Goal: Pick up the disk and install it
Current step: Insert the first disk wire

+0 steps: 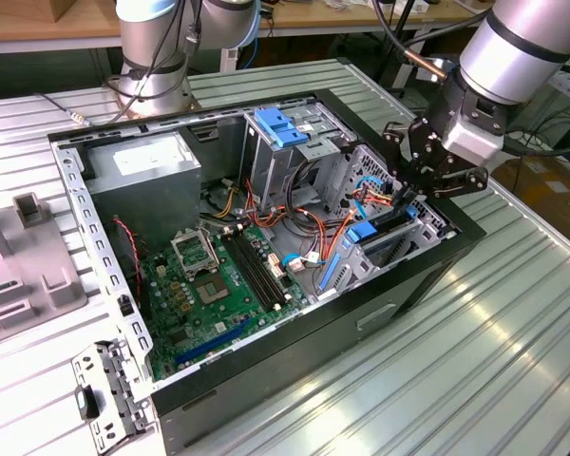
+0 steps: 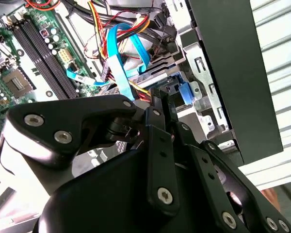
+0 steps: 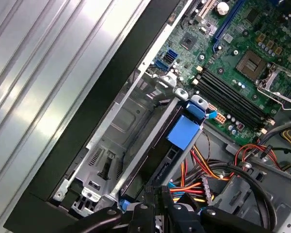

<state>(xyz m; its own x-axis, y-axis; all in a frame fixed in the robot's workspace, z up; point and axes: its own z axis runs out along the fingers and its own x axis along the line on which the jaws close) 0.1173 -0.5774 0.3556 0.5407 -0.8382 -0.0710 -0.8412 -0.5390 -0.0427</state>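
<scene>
In the exterior view, an open computer case (image 1: 266, 237) lies on the ribbed worktop (image 1: 475, 361). At its right end the disk (image 1: 385, 242) stands on edge in the drive cage, mostly hidden. The hand (image 1: 413, 195) reaches down over it; whether its fingers are apart or together I cannot tell.

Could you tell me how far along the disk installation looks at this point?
The disk already stands on edge in its drive bay at the case's front corner, so the pickup looks done. The gripper sits directly over its end inside the case. Whether the disk is fully seated, or released, cannot be told.
</scene>
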